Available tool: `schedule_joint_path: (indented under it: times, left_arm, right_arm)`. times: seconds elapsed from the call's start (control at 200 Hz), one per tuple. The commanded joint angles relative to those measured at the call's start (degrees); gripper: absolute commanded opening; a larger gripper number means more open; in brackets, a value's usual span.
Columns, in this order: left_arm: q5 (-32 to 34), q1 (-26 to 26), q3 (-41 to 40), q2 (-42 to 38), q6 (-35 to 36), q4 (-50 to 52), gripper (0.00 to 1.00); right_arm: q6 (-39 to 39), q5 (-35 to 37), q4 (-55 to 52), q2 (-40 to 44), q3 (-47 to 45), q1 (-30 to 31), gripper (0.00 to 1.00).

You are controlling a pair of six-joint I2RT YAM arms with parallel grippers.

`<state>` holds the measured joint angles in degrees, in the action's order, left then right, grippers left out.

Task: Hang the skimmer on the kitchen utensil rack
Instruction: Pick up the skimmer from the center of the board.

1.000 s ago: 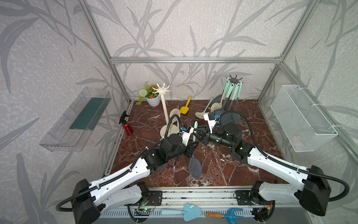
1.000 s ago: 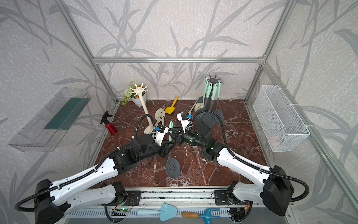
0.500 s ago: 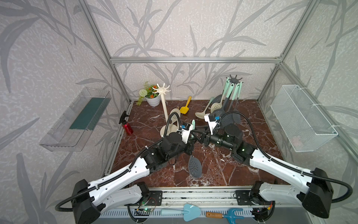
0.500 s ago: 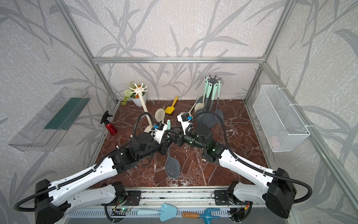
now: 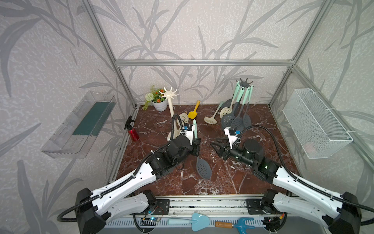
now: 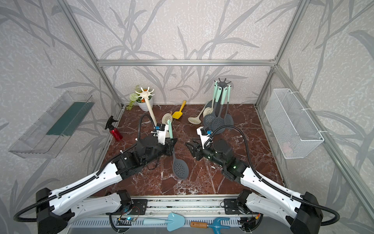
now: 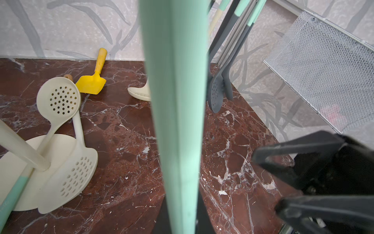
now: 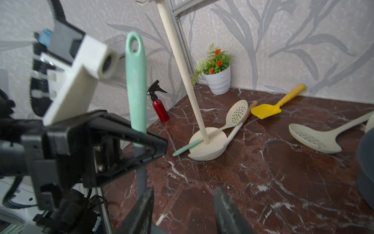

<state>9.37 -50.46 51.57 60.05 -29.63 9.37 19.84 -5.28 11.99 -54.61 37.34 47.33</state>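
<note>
Your left claw (image 5: 196, 147) is clamped on the skimmer (image 5: 203, 168) at its neck. The long axis is near upright, grey head down near the desk (image 5: 222, 182), mint handle and hang-hole up. Right claw (image 5: 215, 144) faces it just apart, open and empty. Left arm reaches high and forward, with the cream rack (image 5: 168, 94) just behind it. The dark rack (image 5: 244, 83) with the matching set, likely your target, is far back right.

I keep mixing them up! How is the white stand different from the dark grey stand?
The white stand is cream; the dark grey stand is almost black. The white stand's hooks are bare; the dark grey stand has mint-handled utensils hanging from it. Both are upright poles with a ring of hooks on top.
</note>
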Motion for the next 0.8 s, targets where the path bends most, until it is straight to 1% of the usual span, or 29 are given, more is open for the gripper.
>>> schedule_joint_path:
  times: [0.0,0.19,0.43,0.8]
  left_arm:
    - [2.88,0.39,3.62,1.60,-3.03,0.13,0.00]
    - [1.36,0.45,4.78,3.65,-2.80,-1.21,0.00]
    - [-2.56,0.75,2.35,1.94,-0.98,-5.21,0.00]
    - [-4.60,1.19,-1.39,-1.40,-0.81,-9.06,0.00]
  right_arm:
    - [-1.72,1.72,-0.40,0.83,-0.43,0.64,0.49]
    - [-2.21,-0.08,0.74,-1.47,-0.20,1.18,0.49]
    - [-2.43,-5.72,3.77,-6.11,1.29,2.32,0.49]
    - [-2.18,-7.04,7.16,-15.77,6.96,6.23,0.49]
